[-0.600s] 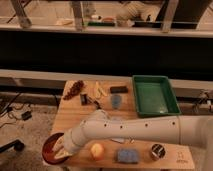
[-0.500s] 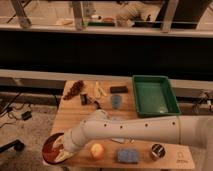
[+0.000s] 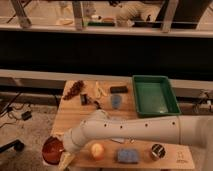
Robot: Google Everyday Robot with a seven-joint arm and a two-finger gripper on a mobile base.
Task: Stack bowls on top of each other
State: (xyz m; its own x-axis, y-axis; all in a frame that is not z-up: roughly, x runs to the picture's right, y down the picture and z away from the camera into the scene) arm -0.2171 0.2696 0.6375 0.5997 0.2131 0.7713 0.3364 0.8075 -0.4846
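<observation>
Camera view, the sole view. The arm (image 3: 131, 130) reaches from the right edge of the tabletop (image 3: 70, 113) across its near side to the near left corner, where the hand (image 3: 65, 154) sits.

The reddish-brown bowl (image 3: 50, 148) lies at that same corner, immediately to the left of the hand and touching or overlapped by it. It appears to hang partly past the tabletop's left edge. We cannot tell whether the hand is wide, narrow or gripping the bowl's rim.

We make out only this one bowl, so the target of the stack is not established. An orange ball (image 3: 96, 150) sits just to the right of the hand along the near edge.

Judgement: the coming move turns on the bowl lying to the left of the hand, at the corner's very margin.
</observation>
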